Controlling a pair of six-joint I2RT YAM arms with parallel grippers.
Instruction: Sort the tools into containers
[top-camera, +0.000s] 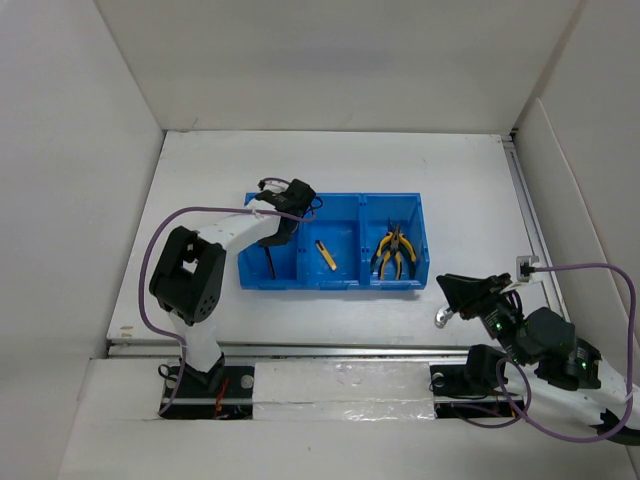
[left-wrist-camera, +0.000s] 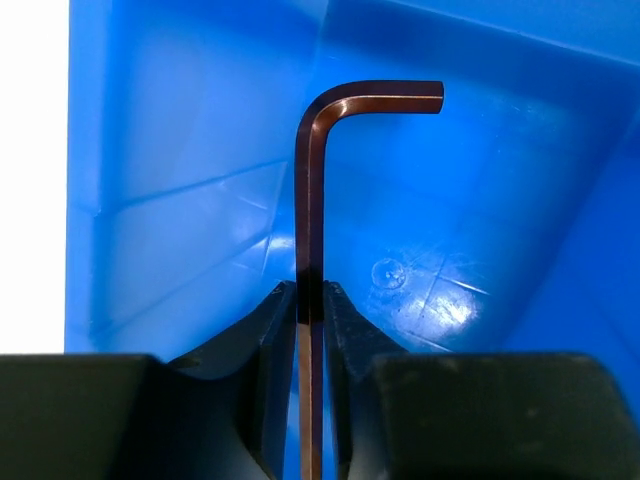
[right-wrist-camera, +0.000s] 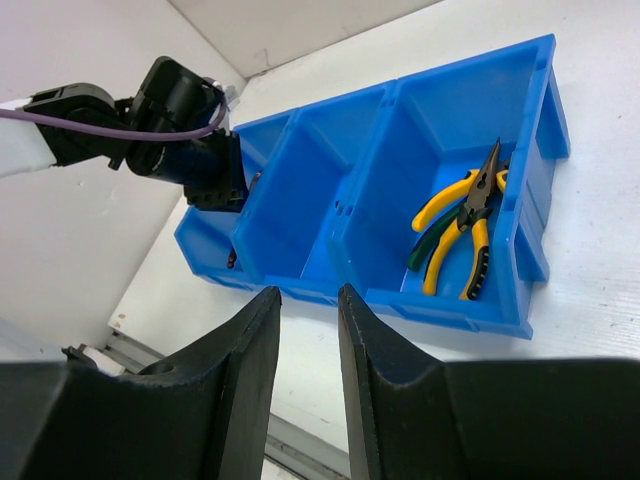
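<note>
Bright, even light; shadows are soft. On my left wrist camera, glare gleams on the blue tray (left-wrist-camera: 430, 290) floor, and the picture's left edge is blown out white.

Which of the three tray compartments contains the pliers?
The rightmost compartment. The middle one holds a yellow utility knife; the left gripper holds a hex key in the left one.

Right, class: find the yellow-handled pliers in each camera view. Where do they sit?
Top external: yellow-handled pliers lie in the right compartment of the blue tray.
Left wrist: not in view.
Right wrist: right of centre, in the tray's end compartment.
Shared landmark: the blue tray, in all three.
</note>
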